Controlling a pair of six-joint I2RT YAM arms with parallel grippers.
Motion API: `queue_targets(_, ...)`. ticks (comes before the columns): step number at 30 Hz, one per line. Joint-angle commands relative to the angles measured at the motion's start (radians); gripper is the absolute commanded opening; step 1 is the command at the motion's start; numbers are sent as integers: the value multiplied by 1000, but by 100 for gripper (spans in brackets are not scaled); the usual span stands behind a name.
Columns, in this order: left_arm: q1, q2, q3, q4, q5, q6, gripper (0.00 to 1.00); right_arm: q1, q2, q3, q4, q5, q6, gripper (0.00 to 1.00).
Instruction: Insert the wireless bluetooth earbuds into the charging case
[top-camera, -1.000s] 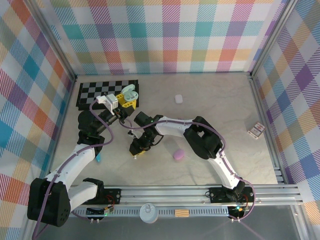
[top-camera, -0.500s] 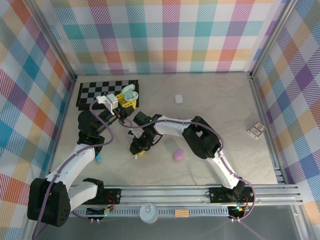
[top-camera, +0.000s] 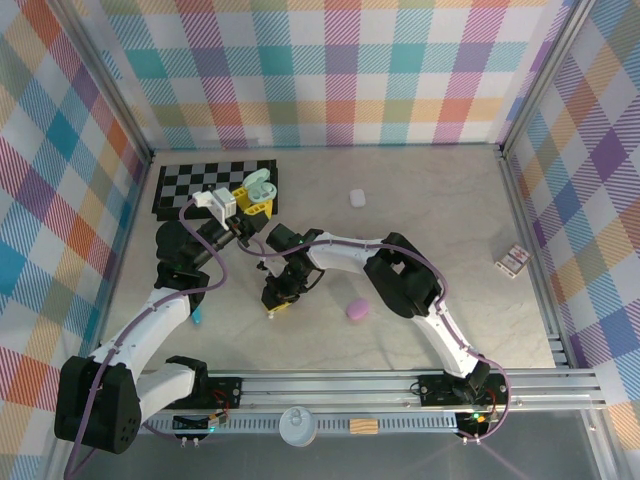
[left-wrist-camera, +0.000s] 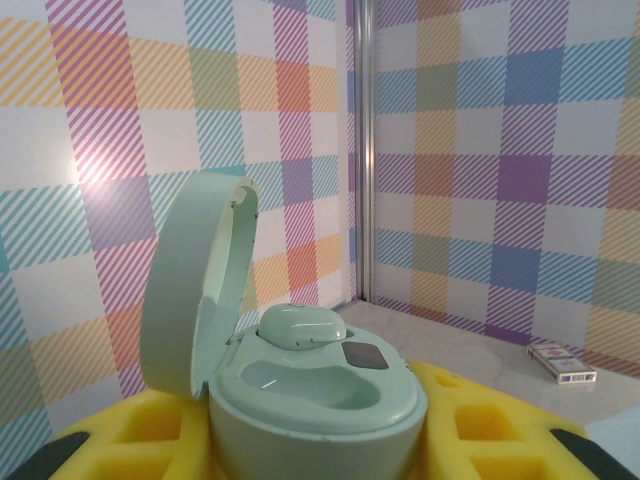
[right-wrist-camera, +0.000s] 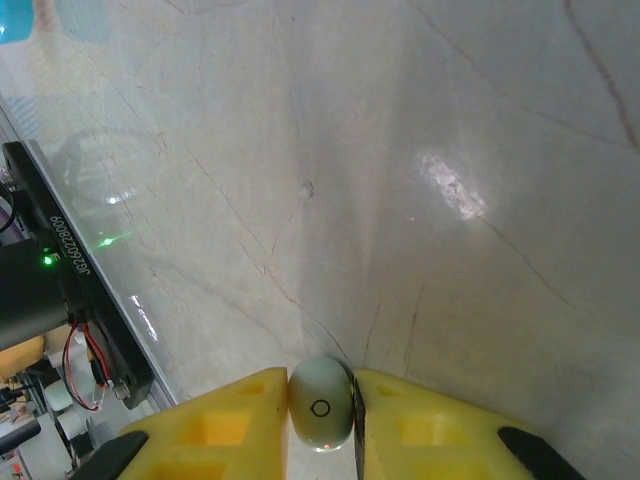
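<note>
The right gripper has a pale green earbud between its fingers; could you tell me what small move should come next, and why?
Probably a short lift straight up. The right gripper pinches the pale green earbud down at the table, while the left gripper holds the open charging case, with one bud seated and one socket empty.

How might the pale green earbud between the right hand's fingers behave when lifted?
The pale green earbud looks smooth and egg-shaped, so it may slip or twist in the right hand. Tiny, so probably very light. Dropped on the table, it would likely roll.
</note>
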Motion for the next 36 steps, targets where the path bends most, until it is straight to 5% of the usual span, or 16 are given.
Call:
queue_targets(1, 6, -17, 13, 27, 8, 14, 31, 9, 7, -4, -9, 20, 6, 22)
queue_targets(20, 6, -29, 16, 27, 5, 17, 32, -47, -212, -219, 140, 88, 106, 17)
queue_targets(30, -24, -9, 8, 38, -17, 30, 31, -178, -433, -427, 189, 169, 137, 17)
queue_targets(36, -84, -3, -20, 10, -67, 114, 31, -288, -614, -437, 74, 207, 79, 17)
